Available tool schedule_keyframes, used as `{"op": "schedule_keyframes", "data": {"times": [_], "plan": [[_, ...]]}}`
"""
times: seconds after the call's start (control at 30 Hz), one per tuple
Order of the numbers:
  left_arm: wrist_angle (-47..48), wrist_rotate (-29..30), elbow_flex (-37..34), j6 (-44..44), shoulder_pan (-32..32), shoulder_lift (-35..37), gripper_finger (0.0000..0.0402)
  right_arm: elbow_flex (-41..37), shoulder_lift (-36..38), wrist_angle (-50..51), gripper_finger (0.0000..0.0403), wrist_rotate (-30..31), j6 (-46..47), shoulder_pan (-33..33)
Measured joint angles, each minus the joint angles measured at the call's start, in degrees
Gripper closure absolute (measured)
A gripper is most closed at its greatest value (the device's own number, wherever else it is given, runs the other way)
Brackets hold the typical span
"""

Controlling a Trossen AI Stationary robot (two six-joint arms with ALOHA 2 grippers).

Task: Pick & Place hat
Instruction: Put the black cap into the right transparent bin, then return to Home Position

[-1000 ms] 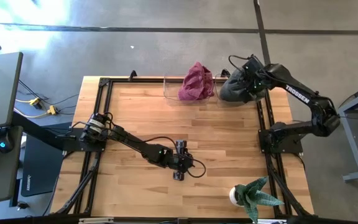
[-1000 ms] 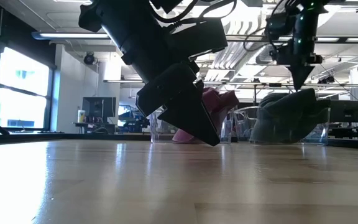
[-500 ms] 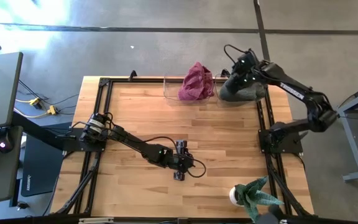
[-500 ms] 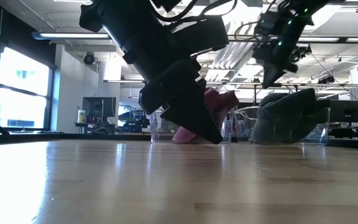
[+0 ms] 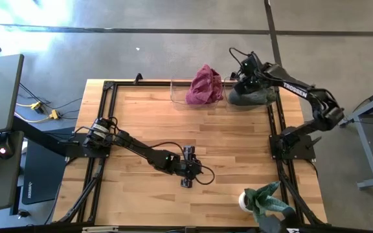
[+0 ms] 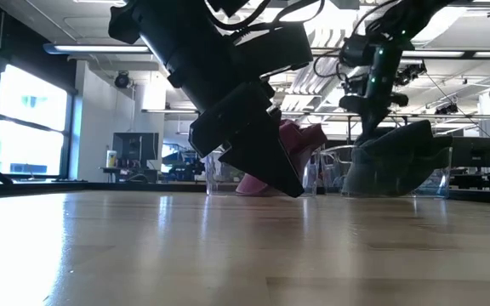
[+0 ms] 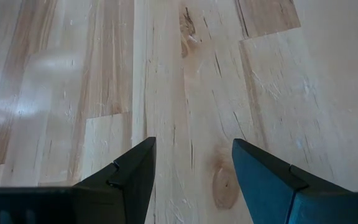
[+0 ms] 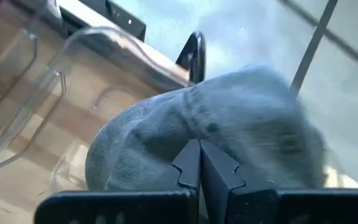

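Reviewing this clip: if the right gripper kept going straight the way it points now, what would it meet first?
Most likely the grey hat: the right gripper, fingers shut, aims straight at it, though the gap is unclear.

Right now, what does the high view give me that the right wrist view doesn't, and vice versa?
Only the high view shows the left gripper low over mid-table, the pink hat in its clear bin, and the potted plant at the table's near right corner. Only the right wrist view shows the right gripper shut, fingertips together with nothing between them, just above the cloth. Both show the grey hat in the clear container at the far right edge.
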State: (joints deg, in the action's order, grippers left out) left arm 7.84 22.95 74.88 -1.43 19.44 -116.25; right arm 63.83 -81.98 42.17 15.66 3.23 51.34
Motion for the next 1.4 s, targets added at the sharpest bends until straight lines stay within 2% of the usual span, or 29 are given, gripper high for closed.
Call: {"op": "schedule_keyframes", "data": {"times": [0.1, 0.23, 0.47, 0.53, 0.6, 0.7, 0.8, 0.9, 1.0, 1.13, 1.33, 1.4], "plan": [[-0.01, 0.01, 0.01, 0.09, 0.0, 0.0, 0.0197, 0.0, 3.72, 0.02, 0.04, -0.59, -1.87, -0.74], [0.0, 0.04, 0.0, 0.1, 0.0, 0.0, 0.0197, 0.0, 10.54, 0.74, 0.0397, -4.87, -3.25, -4.24], [-0.01, 0.56, 0.01, -0.37, 0.0, 0.0, 0.0197, 0.0, 22.63, 9.95, 0.0399, -14.03, -4.88, -17.02], [-0.02, 0.58, 0.01, -0.52, 0.0, 0.0, 0.0197, -1.79, 26.66, 9.43, 0.0397, -15.74, -4.79, -21.15], [0.0, 0.58, 0.01, -0.76, 0.0, 0.0, 0.0197, -6.59, 32.08, 5.06, 0.0397, -19.01, -4.84, -24.74], [0.01, 0.58, 0.01, -1.32, 0.0, 0.0, 0.0197, -16.52, 40.96, -4.97, 0.04, -28.09, -4.58, -28.17], [0.0, 0.58, 0.01, -1.63, 0.0, 0.0, 0.0197, -26.78, 48.98, -15.35, 0.04, -36.56, -2.44, -29.19], [0.0, 0.6, 0.01, -2.54, 0.0, 0.0, 0.0197, -36.65, 54.73, -26.2, 0.0399, -41.31, 0.4, -29.19], [0.03, 0.22, 0.01, -4.59, -0.45, 0.0, 0.0197, -45.65, 58.59, -36.89, 0.0401, -43.47, 3.91, -29.24], [0.0, -2.3, 0.01, -5.5, -1.55, 0.0, 0.0197, -55.23, 62.05, -48.28, 0.0399, -43.51, 7.41, -29.81], [2.33, -1.98, -0.01, -5.07, -2.66, 2.21, 0.0197, -63.22, 65.2, -58.57, 0.0401, -44.7, 10.66, -32.25], [1.94, -0.88, 0.27, -4.92, -3.16, 3.48, 0.0197, -63.21, 65.81, -57.92, 0.0399, -43.47, 10.92, -33.6]]}}
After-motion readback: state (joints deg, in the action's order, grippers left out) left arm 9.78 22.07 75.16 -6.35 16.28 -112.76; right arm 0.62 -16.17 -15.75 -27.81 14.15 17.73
